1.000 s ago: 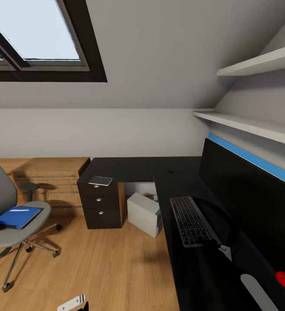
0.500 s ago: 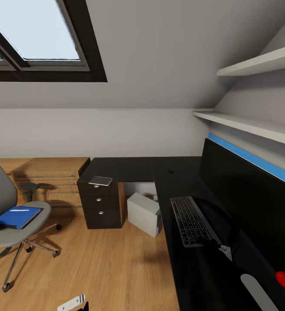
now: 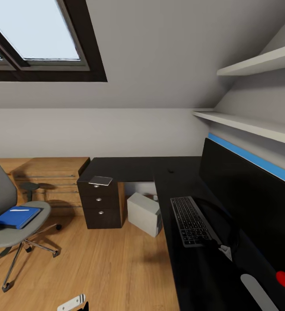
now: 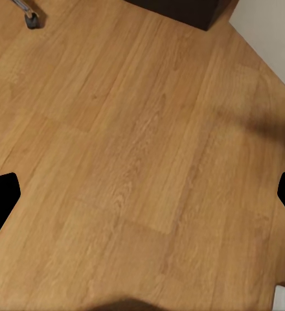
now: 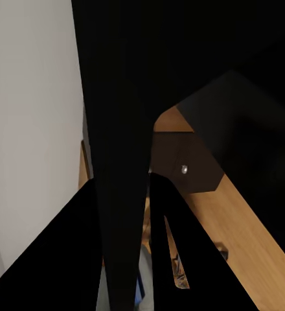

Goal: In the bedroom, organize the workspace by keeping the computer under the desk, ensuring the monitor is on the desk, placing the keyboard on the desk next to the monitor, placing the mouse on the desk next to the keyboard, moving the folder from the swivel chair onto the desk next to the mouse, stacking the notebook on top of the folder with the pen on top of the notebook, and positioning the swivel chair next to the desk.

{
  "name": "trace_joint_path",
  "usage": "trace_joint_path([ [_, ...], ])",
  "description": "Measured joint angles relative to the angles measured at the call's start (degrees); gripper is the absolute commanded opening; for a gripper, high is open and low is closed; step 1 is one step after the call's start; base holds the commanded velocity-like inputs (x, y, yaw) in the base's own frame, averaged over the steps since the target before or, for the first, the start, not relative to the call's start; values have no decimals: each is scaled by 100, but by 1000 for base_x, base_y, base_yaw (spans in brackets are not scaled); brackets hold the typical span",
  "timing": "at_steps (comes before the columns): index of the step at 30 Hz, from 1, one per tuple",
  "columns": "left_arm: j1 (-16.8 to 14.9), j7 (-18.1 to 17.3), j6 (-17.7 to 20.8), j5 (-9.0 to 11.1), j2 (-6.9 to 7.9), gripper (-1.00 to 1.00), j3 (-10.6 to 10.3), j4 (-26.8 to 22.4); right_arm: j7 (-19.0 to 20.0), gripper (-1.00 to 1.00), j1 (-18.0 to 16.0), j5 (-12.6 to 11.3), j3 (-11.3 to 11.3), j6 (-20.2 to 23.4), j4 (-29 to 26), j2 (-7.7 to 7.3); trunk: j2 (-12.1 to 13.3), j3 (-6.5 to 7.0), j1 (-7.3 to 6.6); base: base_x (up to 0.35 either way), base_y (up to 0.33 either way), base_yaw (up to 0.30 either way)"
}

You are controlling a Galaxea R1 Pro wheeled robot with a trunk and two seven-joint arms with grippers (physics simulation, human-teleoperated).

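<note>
Nothing has moved since the earlier head views; camera and scene are unchanged. Left gripper (image 4: 142,194) hangs over bare wood floor (image 4: 136,129) with its fingers spread and holding nothing. Right gripper state cannot be told: its wrist view is largely blocked by a dark upright panel. On the black desk (image 3: 134,168), the keyboard (image 3: 191,221) lies just beside the monitor (image 3: 246,194); the white computer (image 3: 144,214) stands beneath. The blue folder (image 3: 16,217) rests on the swivel chair (image 3: 13,229), well apart from the desk. Judged step: fetching the folder, which calls for driving toward the chair.
</note>
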Motion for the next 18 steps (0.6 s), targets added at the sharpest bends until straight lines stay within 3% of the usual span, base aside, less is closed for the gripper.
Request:
trace_joint_path([
  [3,0,0,0,0,-1,100,0,0,2,-100,0,1,-1,-2,1,0,-120,-54,66,0,0,0],
  [18,0,-3,0,-1,7,100,0,0,-20,-100,0,-3,7,-3,1,6,-122,-55,67,0,0,0],
])
